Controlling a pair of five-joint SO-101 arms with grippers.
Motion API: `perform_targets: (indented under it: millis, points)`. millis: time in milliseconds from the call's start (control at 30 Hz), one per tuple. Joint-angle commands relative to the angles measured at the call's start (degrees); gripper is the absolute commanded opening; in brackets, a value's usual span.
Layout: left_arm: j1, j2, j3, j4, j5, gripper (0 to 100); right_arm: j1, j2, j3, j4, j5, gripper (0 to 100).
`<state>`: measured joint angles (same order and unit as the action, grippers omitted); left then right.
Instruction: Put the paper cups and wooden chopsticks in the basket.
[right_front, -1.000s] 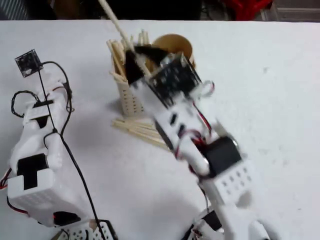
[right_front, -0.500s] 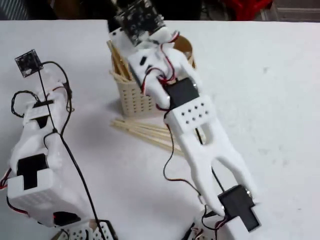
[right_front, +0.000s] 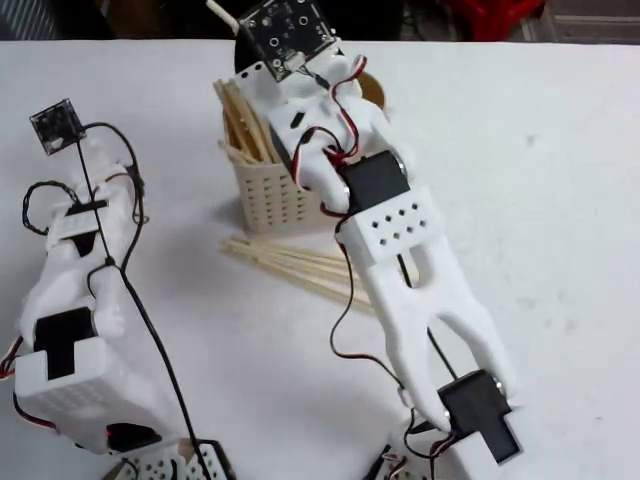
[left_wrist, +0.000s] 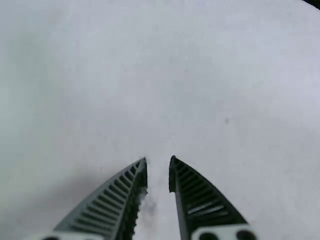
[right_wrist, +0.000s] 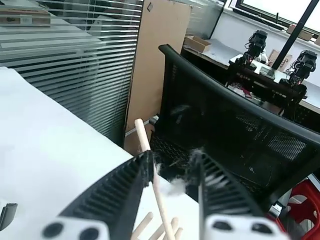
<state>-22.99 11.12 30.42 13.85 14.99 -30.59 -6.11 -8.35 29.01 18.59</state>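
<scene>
Over basket, right gripper (right_wrist: 171, 157): black ribbed fingers stand apart, wider than the stick between them. One pale round wooden chopstick (right_wrist: 142, 136) leans on one fingertip, and whether it is truly clamped I cannot tell. Its blunt end (right_front: 218, 12) pokes out past the wrist in the high view.
Right arm (right_front: 400, 250): white plastic links, black servo blocks and red and black wires. It lies stretched flat across the basket toward the far table edge.
Basket (right_front: 265, 200): small white plastic tub with perforated grid walls, upright near the table's far middle.
Basket contents: slim light-wood chopsticks (right_front: 238, 115) stand fanned inside, tips above the rim.
Loose chopsticks (right_front: 290, 262): a flat bundle on the white table (right_front: 540, 200), just in front of the basket and partly under the arm.
Brown paper cup (right_front: 375, 95): a curved rim shows beside the basket, mostly hidden behind the arm.
Left gripper (left_wrist: 157, 162): toothed dark fingers narrowly parted, nothing between them, over bare matte table.
Left arm (right_front: 70, 300): folded at the table's left side, well apart from the basket.
Background: black mesh chair (right_wrist: 240, 130) and slatted blinds (right_wrist: 60, 55).
Change vs 1.0 s ago: the right arm was folded with the stick raised diagonally; now it is extended.
Change vs 0.5 s ago: the wrist has shifted slightly. Left arm and loose bundle are unchanged.
</scene>
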Motion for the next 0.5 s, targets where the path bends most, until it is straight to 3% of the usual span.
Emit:
perform_targets:
  millis: [0, 233, 467]
  points:
    - [0.66, -0.57, -2.2, 0.26, -0.53, 9, -0.66, -3.65, -2.9, 0.31, -0.18, 11.0]
    - [0.66, -0.57, -2.29, 0.26, -0.53, 9, -2.77, -3.38, -2.9, 0.22, 0.35, 11.2]
    - [0.66, -0.57, -2.29, 0.26, -0.53, 9, -8.75, -5.67, -3.87, 10.15, 16.35, 11.2]
